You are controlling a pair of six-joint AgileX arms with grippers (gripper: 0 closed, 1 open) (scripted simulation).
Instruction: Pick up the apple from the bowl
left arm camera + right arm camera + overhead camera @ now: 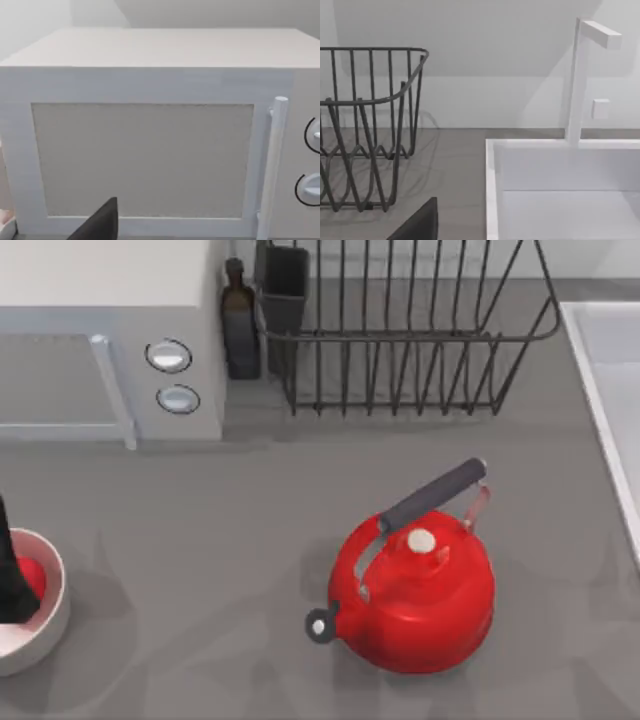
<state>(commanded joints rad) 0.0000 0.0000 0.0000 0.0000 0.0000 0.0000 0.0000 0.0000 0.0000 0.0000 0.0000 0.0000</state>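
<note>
The white bowl (58, 605) sits at the table's far left edge, partly cut off by the top view. Inside it lies the small red apple (33, 576). My left gripper (16, 585) is a dark shape reaching down into the bowl, right against the apple's left side and covering part of it. Whether it holds the apple cannot be told. In the left wrist view a dark edge of the same gripper (97, 226) shows low before the microwave door. A dark edge of my right gripper (417, 223) appears in the right wrist view, near the sink.
A large glossy red kettle (415, 585) with a dark handle stands right of centre. At the back left stands a white microwave (110, 340), with a dark bottle (240, 320) and a wire dish rack (400, 330) beside it. A white sink (610, 410) with a faucet (580, 80) lines the right side.
</note>
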